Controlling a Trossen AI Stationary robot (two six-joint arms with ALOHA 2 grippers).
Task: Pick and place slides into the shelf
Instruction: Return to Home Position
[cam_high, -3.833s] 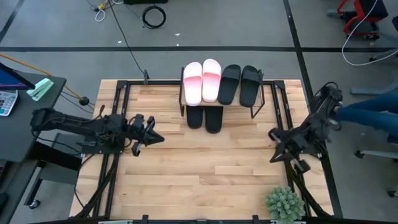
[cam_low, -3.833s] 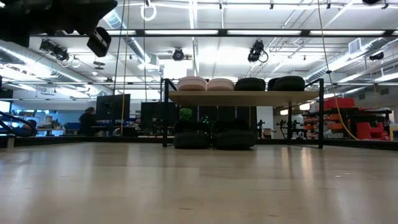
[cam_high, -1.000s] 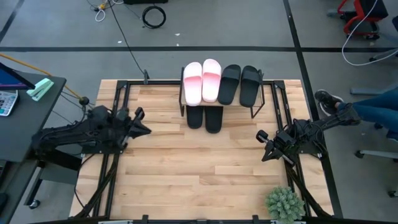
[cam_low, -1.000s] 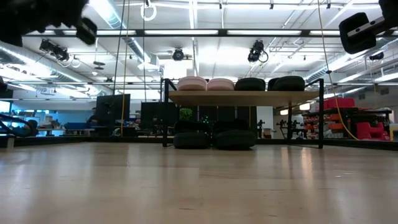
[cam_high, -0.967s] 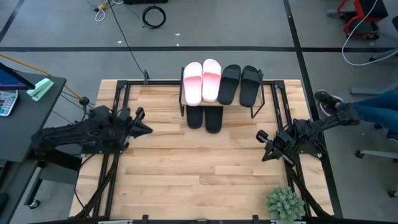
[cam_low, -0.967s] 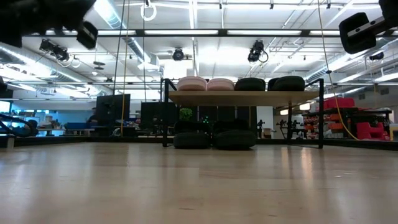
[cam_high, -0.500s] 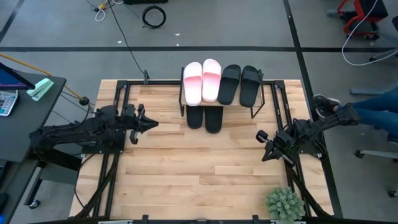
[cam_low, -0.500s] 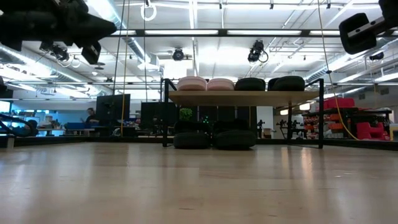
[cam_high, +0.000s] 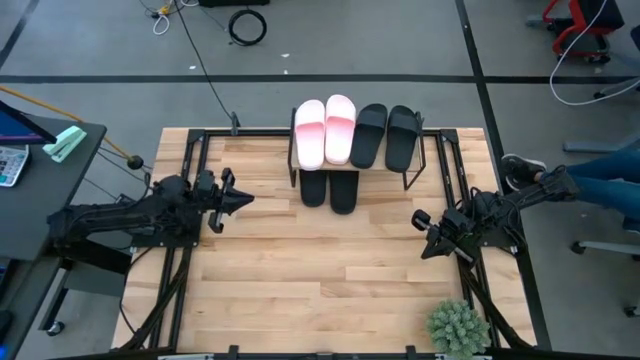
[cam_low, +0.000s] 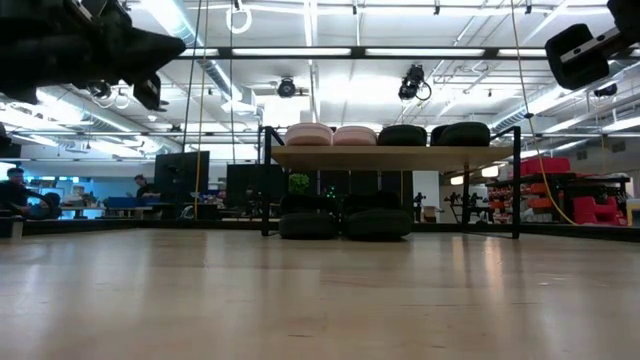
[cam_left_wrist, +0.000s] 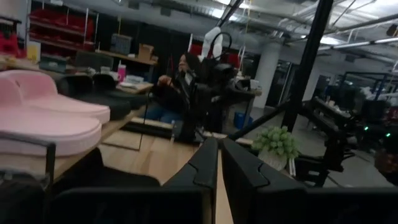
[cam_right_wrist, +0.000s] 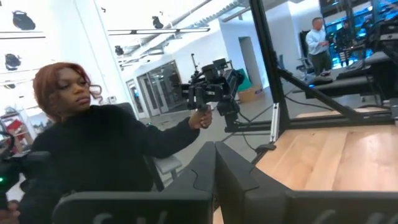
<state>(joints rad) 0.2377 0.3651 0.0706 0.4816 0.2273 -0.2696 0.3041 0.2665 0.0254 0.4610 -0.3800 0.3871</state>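
The shelf (cam_low: 400, 157) stands at the table's far middle. On its slanted top board lie two pink slides (cam_high: 324, 130) and two black slides (cam_high: 387, 136), side by side. Two more black slides (cam_high: 328, 189) sit under the board, also in the low view (cam_low: 345, 222). My left gripper (cam_high: 243, 198) is shut and empty, above the table left of the shelf, pointing toward it; its wrist view (cam_left_wrist: 217, 163) shows the pink slides (cam_left_wrist: 50, 118) close by. My right gripper (cam_high: 424, 246) is shut and empty, above the table's right side (cam_right_wrist: 214, 165).
A small green potted plant (cam_high: 458, 328) stands at the table's near right corner. Black frame rails (cam_high: 190, 160) run along the left and right sides. A person in black (cam_right_wrist: 93, 155) sits beyond the table's right edge. Bare wood (cam_high: 330, 270) lies in front of the shelf.
My left gripper has gone a little toward the table's far edge, nearer the shelf, and has turned to point more level at it. It stays shut. The slides have kept still.
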